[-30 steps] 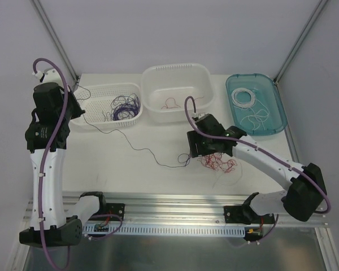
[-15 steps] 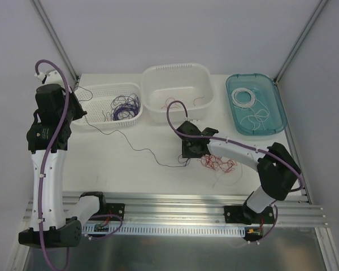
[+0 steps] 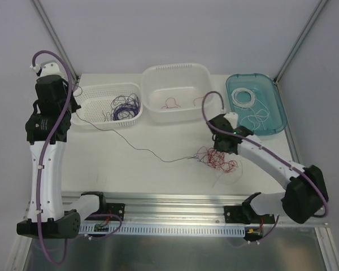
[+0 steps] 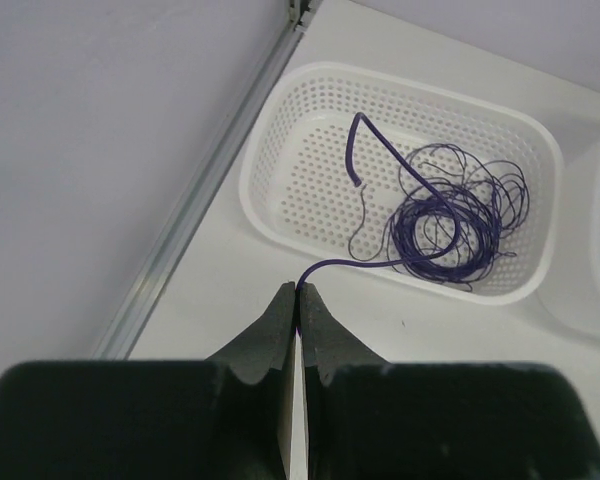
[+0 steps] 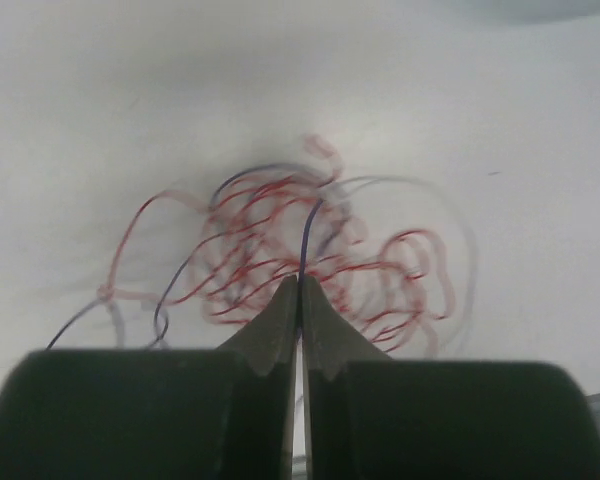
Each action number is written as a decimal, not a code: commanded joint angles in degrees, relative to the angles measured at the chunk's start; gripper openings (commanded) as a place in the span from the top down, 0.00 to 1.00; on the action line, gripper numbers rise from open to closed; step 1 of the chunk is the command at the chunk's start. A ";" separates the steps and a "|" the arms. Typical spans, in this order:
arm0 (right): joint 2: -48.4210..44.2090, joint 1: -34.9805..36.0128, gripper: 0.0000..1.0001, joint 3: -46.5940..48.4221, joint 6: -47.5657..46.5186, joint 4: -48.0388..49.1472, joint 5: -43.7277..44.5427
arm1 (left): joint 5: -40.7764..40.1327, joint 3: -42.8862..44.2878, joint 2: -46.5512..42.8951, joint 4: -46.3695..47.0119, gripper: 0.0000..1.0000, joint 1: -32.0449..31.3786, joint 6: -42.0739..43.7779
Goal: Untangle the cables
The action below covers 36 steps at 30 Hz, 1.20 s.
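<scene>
A tangle of red cables (image 3: 217,160) (image 5: 270,265) with a purple strand and a pale one lies on the table right of centre. My right gripper (image 3: 217,149) (image 5: 300,283) hangs over it, shut on a thin purple cable (image 5: 307,235) rising from its tips. One long purple cable (image 3: 137,149) runs from the tangle across the table to my left gripper (image 3: 75,109) (image 4: 297,290), which is shut on it beside the white mesh basket (image 4: 280,120). A purple coil (image 4: 450,215) (image 3: 124,107) lies in that basket.
A white tub (image 3: 206,79) at the back centre holds a few red wires (image 3: 172,104). A teal tray (image 3: 277,121) at the back right holds white cables (image 3: 246,99). A metal rail (image 4: 195,215) runs beside the basket. The arm bases stand at the near edge.
My right gripper has moved from the tangle's left side to its back right and shut on a purple strand. The long purple cable's end has shifted right. My left arm has barely risen.
</scene>
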 commanded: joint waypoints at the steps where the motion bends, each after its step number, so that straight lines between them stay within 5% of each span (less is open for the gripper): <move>1: -10.12 -13.45 0.99 -3.22 -7.55 -3.80 -2.17 | -7.25 7.08 2.09 -1.04 1.00 2.06 2.24; 8: -15.85 -36.04 0.99 -9.54 -7.12 -1.97 -22.45 | -9.71 27.28 9.03 -7.28 1.00 7.24 -4.08; 16: -17.53 -42.67 0.99 -17.64 -4.73 2.70 -29.79 | -5.86 39.45 14.40 -8.35 1.00 10.50 -8.13; 19: -16.82 -42.67 0.98 -17.47 -8.42 3.93 -30.40 | 3.01 34.72 15.46 -8.08 1.00 10.42 -9.10; 23: -17.43 -38.82 0.96 -15.54 -12.29 3.23 -33.04 | 20.32 16.05 11.43 -6.59 1.00 8.85 -12.09; 31: -15.94 -29.84 0.93 -13.86 -15.11 4.99 -32.78 | 21.22 -16.25 2.19 -0.88 0.91 -1.98 -10.78; 35: -14.18 -25.54 0.87 -11.67 -16.16 4.91 -34.01 | 23.85 -24.35 1.57 0.97 0.62 -6.45 -8.24; 36: -13.92 -25.09 0.82 -11.14 -16.52 4.64 -33.83 | 25.60 -24.54 1.57 1.14 0.38 -7.33 -7.36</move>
